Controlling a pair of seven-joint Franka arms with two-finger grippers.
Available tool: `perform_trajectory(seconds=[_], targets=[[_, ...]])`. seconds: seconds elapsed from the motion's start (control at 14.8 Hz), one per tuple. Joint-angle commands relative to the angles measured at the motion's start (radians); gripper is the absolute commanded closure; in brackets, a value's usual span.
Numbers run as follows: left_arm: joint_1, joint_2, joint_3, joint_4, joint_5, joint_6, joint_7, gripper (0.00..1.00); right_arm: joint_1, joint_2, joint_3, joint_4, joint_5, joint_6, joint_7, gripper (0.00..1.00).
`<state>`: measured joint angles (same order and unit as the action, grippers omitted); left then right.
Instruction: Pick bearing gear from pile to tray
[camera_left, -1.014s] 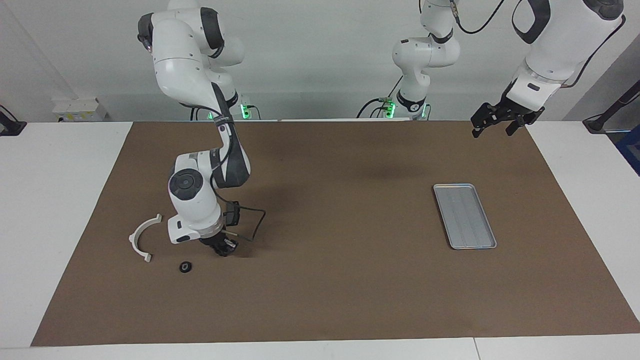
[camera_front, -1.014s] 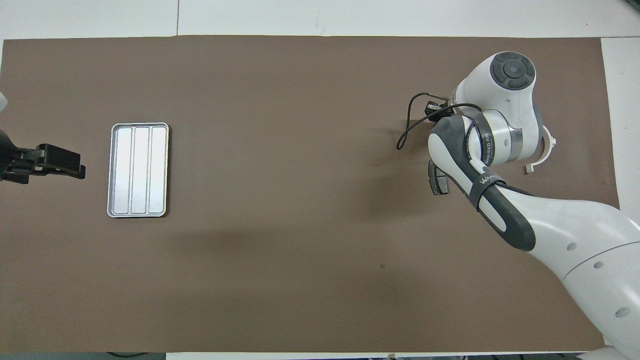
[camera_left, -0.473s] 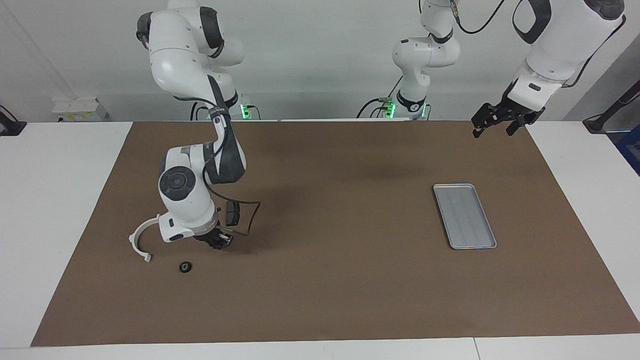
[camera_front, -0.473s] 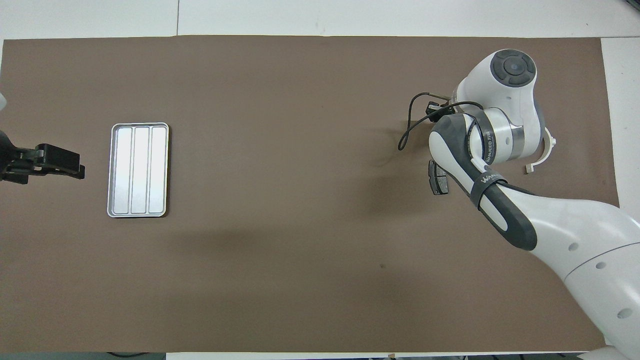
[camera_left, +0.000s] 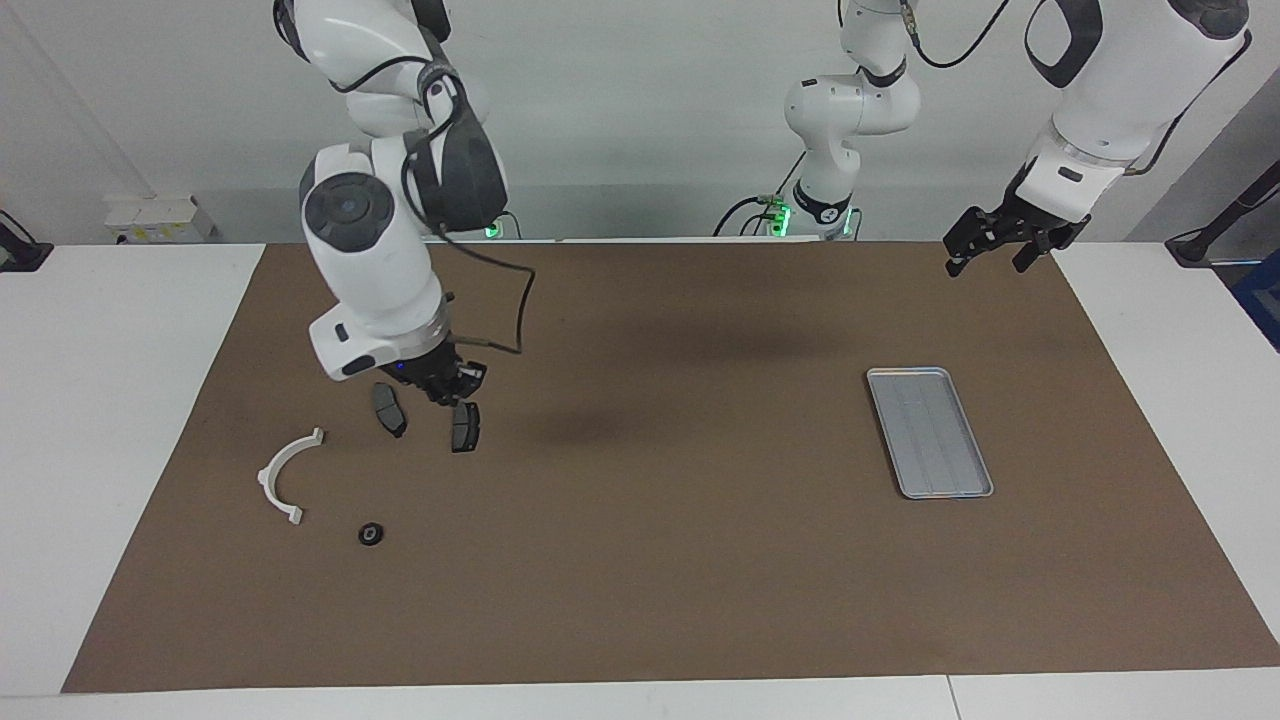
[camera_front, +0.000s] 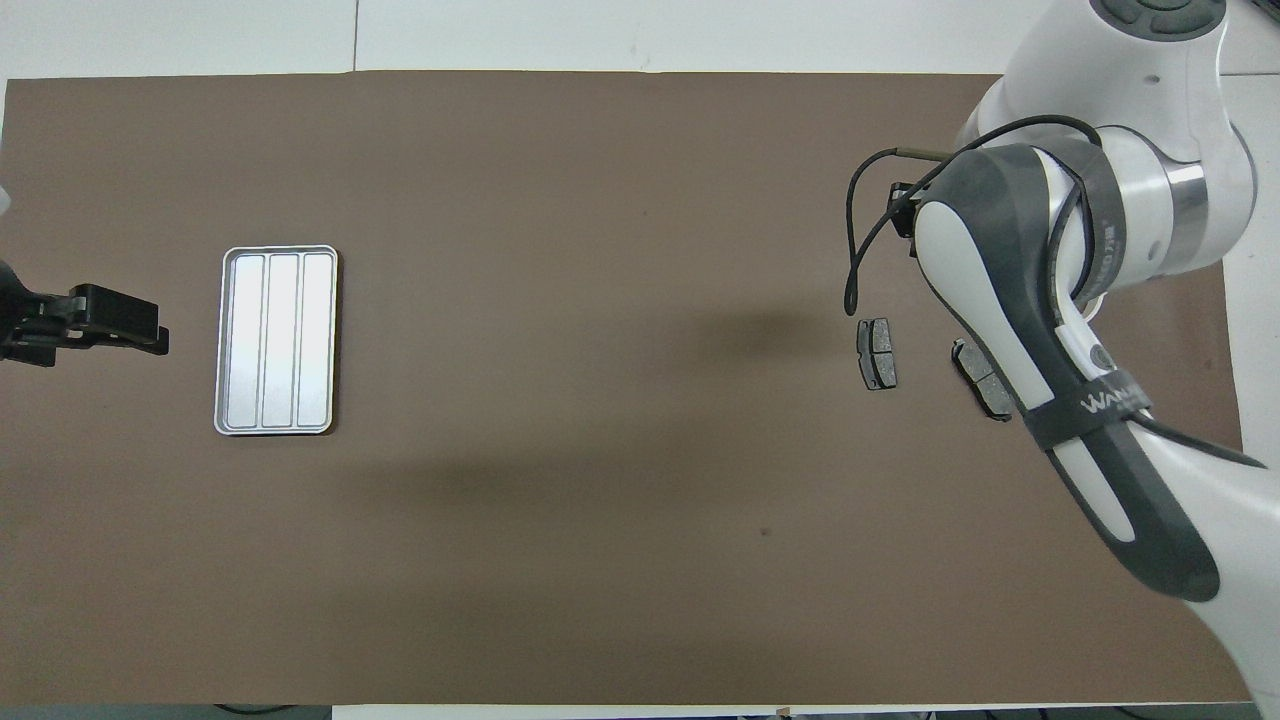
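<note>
Right gripper, clenched on something too small to tell, hangs over two dark plates; the black ring lies at the white bracket's five o'clock in the facing view, well apart from the tray, while the left gripper waits with fingers spread.

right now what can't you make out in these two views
- Right gripper: shut, but whether it holds a small part is too small to tell in the facing view; in the overhead view its own arm covers it.
- White bracket and black ring: hidden under the right arm in the overhead view.
- One dark plate: partly covered by that arm in the overhead view.
- Left gripper: its arm is cut off by the overhead view's edge.
</note>
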<state>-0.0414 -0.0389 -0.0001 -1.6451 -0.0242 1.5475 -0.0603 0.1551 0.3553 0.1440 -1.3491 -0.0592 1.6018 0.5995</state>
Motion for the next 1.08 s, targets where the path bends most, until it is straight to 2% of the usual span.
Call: perform_trajectory(seconds=[0.0, 0.2, 0.41, 0.54, 0.74, 1.01], targets=[[0.0, -0.019, 0.002, -0.025, -0.002, 0.031, -0.009, 0.0, 0.119, -0.019, 0.009, -0.005, 0.021, -0.008, 0.239, 1.0], [0.003, -0.021, 0.002, -0.035, -0.002, 0.031, -0.01, 0.0, 0.226, -0.016, 0.012, -0.053, 0.065, 0.099, 0.498, 1.0], [0.001, -0.033, 0.002, -0.056, -0.002, 0.045, -0.012, 0.0, 0.296, 0.028, 0.012, -0.133, 0.065, 0.303, 0.627, 1.0], [-0.002, -0.032, 0.002, -0.056, -0.002, 0.049, -0.013, 0.0, 0.319, 0.059, 0.011, -0.145, 0.062, 0.389, 0.649, 1.0], [-0.002, -0.032, 0.002, -0.058, -0.002, 0.059, -0.012, 0.0, 0.348, 0.105, 0.009, -0.143, 0.035, 0.427, 0.67, 1.0], [0.001, -0.044, 0.002, -0.088, -0.002, 0.062, -0.012, 0.0, 0.394, 0.243, 0.011, -0.122, -0.08, 0.541, 0.775, 1.0]])
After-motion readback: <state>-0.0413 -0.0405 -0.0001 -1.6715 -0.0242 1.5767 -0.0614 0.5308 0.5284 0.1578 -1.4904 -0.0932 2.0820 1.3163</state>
